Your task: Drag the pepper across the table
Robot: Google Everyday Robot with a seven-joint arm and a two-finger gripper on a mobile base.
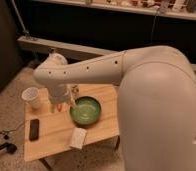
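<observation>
Pale wooden desk (55, 141) is standing on a speckled floor (5, 109) before dark shelving (91, 30). At its ten o'clock the gripper (61, 106) is hanging by the orange-red pepper (53, 107); I cannot tell its state.

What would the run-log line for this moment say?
end effector: at pepper, beside green bowl | pepper: on table | drag: unconfirmed
</observation>
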